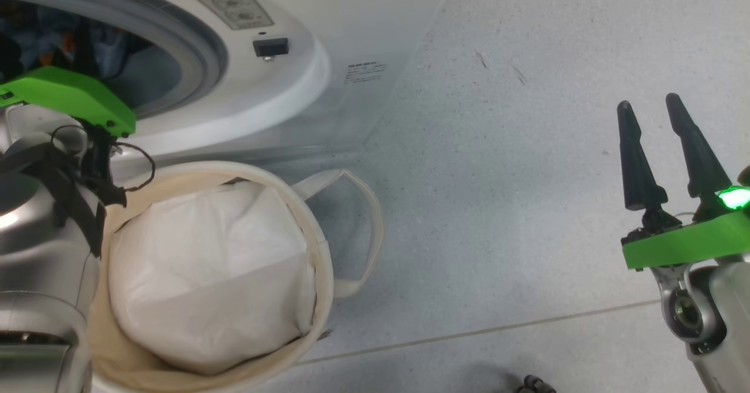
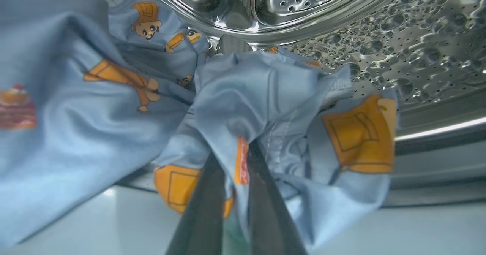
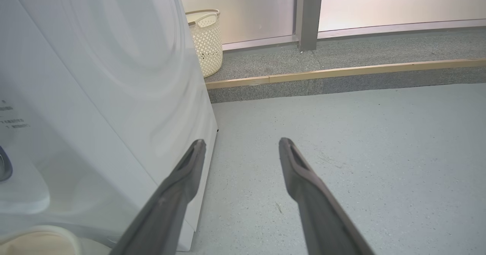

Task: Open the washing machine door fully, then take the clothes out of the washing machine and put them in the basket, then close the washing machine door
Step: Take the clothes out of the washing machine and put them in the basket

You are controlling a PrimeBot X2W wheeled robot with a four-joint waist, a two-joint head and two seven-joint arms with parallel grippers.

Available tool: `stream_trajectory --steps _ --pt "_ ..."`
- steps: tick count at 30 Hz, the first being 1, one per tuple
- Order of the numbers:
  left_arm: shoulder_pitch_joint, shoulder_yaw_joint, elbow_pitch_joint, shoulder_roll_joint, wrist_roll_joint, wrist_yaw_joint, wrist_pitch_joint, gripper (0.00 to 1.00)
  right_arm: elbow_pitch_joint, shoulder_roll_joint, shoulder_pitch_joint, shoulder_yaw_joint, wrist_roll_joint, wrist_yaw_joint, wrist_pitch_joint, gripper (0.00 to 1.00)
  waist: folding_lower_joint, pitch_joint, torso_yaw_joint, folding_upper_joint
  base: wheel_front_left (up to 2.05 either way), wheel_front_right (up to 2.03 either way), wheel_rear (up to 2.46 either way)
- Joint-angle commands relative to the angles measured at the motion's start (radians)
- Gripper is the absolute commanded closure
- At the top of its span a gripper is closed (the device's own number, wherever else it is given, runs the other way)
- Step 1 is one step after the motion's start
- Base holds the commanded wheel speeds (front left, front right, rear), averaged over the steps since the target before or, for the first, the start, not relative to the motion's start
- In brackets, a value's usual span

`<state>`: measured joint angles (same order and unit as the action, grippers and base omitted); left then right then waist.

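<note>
The white washing machine (image 1: pixel 281 77) fills the upper left, and its grey-ringed drum mouth (image 1: pixel 202 47) stands uncovered. The washing machine door is out of view. My left arm's green wrist mount (image 1: pixel 70 94) reaches into the mouth. Inside the steel drum (image 2: pixel 398 49), my left gripper (image 2: pixel 234 152) is shut on a fold of the clothes (image 2: pixel 95 133), light blue fabric with orange cartoon figures. The cream basket (image 1: pixel 319 246) stands on the floor just below the mouth, showing its white lining. My right gripper (image 1: pixel 648 101) (image 3: pixel 242 141) hangs open over the floor, holding nothing.
The machine's white side (image 3: pixel 95 95) is close on the right gripper's left. A cream perforated plastic basket (image 3: pixel 207 42) stands behind the machine on a raised step with a wooden edge (image 3: pixel 341 72). Grey floor (image 1: pixel 527 205) stretches to the right.
</note>
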<state>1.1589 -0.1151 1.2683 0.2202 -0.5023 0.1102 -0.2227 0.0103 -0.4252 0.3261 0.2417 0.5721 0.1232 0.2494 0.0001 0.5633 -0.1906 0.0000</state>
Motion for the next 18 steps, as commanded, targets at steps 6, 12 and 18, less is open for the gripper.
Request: stream_trajectory --steps 6,12,18 --pt "0.005 0.007 -0.008 0.034 -0.007 0.012 -0.023 1.0 -0.022 -0.03 -0.002 0.017 -0.005 0.008 0.012 0.0 -0.0001 -0.024 0.011 0.0 0.0 0.0 0.0" --pt "-0.027 0.001 -0.021 0.028 -0.029 0.019 -0.033 1.0 -0.015 -0.027 -0.003 0.02 -0.001 0.008 0.012 0.0 -0.0001 -0.074 0.027 0.0 0.0 0.0 0.0" --pt "-0.094 -0.056 -0.118 0.017 -0.046 0.02 -0.038 1.0 -0.003 -0.02 -0.004 0.031 0.005 0.008 0.012 0.0 -0.0001 -0.13 0.058 0.0 0.0 0.0 0.0"
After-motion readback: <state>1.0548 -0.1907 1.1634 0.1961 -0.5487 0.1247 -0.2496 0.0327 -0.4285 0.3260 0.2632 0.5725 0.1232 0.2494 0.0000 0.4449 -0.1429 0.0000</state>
